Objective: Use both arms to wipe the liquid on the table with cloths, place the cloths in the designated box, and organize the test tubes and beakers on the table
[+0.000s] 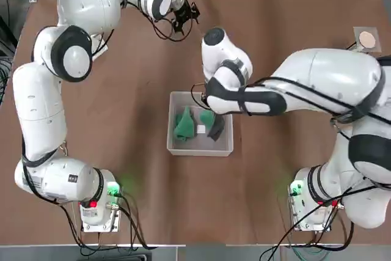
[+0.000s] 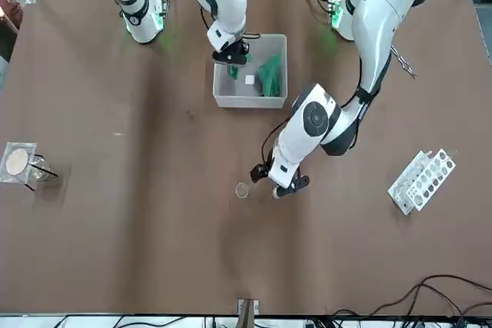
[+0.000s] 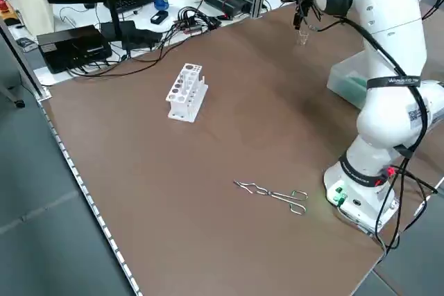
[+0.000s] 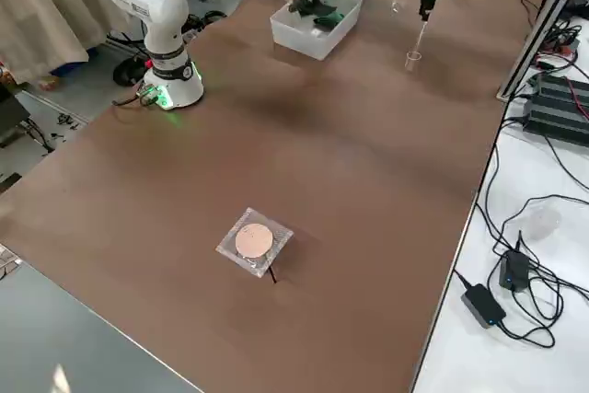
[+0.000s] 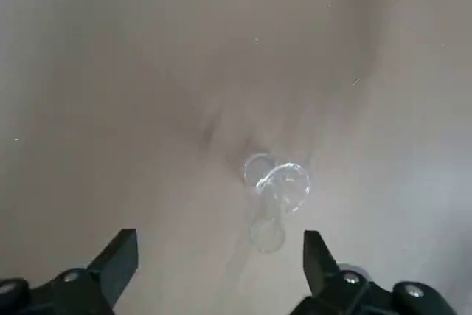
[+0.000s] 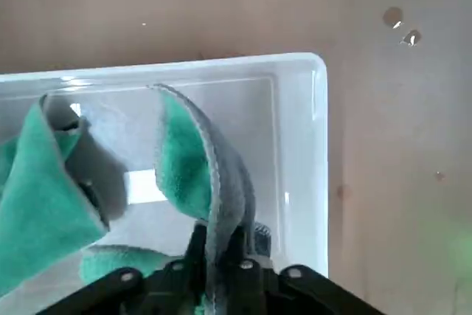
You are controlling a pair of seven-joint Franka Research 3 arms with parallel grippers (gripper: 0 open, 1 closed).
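on the table (image 1: pixel 122 120), right end effector (image 6: pixel 221 256) pinches a cloth (image 6: pixel 214 175); left end effector (image 5: pixel 221 263) spread wide.

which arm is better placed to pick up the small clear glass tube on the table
Left. The left hand hangs open directly above the small clear glass tube, fingers on either side. The right hand is over the pale grey plastic box, shut on a teal-green cloth.

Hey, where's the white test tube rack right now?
The white test tube rack lies on the table on the robot's left side, toward the far edge, well away from the box; in the front view it sits at the right.
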